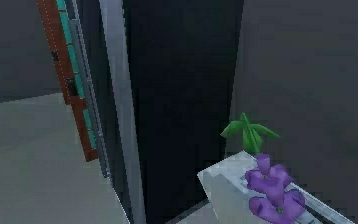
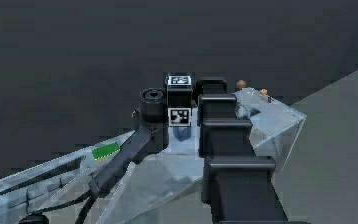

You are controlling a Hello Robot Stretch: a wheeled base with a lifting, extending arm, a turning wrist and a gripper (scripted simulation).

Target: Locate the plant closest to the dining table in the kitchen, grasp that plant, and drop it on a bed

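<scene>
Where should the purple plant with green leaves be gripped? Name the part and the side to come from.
Grip the lumpy purple body, not the thin green leaves splayed above it. It is already held in front of the pale ledge; for any new grip, a level approach probably suits. Come from the near, open side: the tall dark panel stands close at the forward view's left.

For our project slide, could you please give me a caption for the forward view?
Green-leaved plant with a purple base held in front of a pale surface beside a tall dark panel.
</scene>
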